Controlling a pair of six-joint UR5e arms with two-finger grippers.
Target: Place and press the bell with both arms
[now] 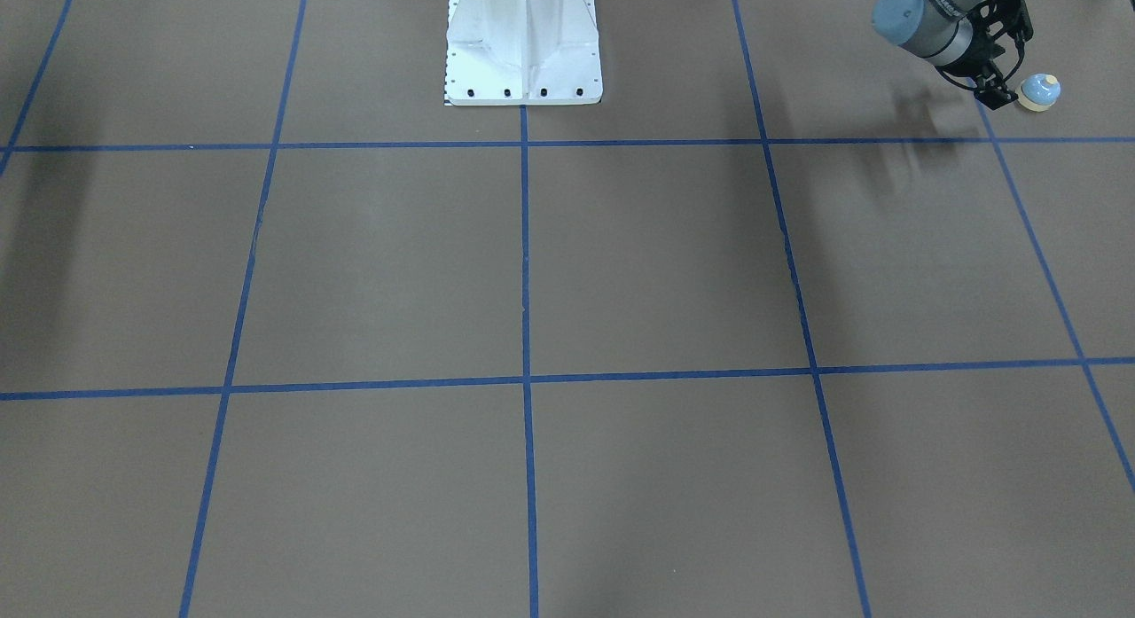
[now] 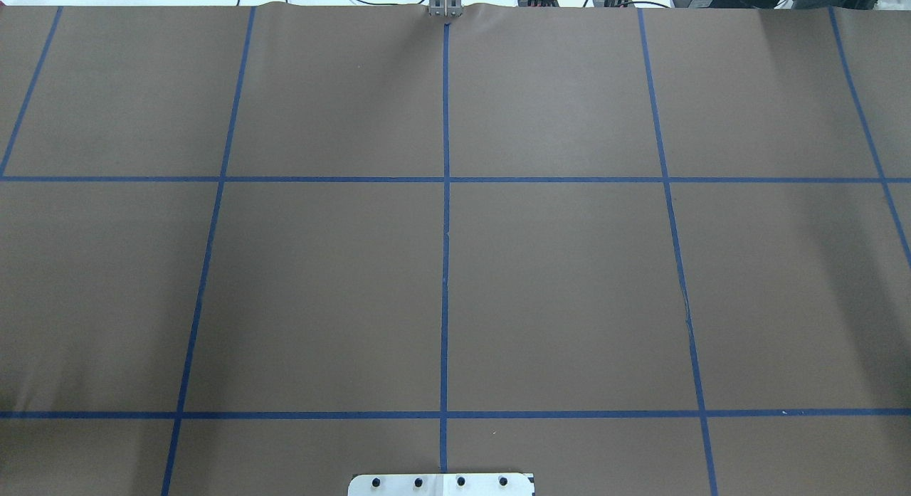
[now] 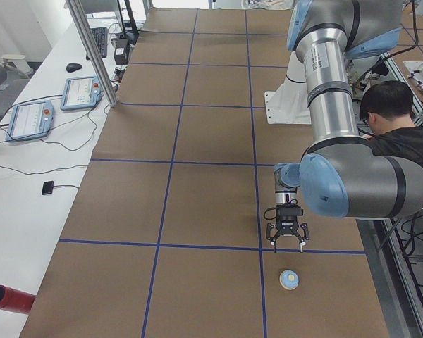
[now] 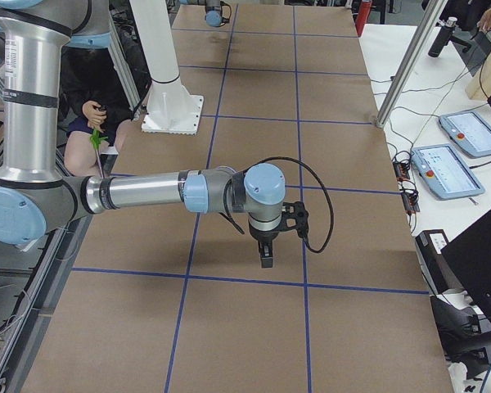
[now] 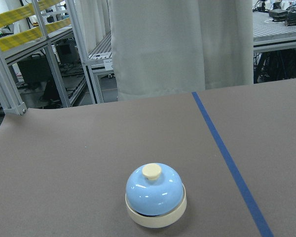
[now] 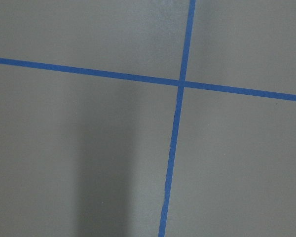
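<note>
front-facing view: finding the bell [image 1: 1039, 91] sitting upright on the brown worktop [image 1: 656, 263] near the upper right corner, just beside the left end effector [image 1: 1000, 95].
overhead view: showing only the gridded worktop and the edge of the white pedestal [image 2: 441, 484].
left side view: catching the left end effector hanging low with fingers spread, gripping nothing, apart from the bell.
right side view: seeing the right end effector [image 4: 266, 258] pointing down over the worktop; not managing to tell whether spread or closed.
left wrist view: looking at the bell up close, cream button up, near a blue tape line [image 5: 227, 158].
right wrist view: showing a tape crossing [image 6: 180, 83].
</note>
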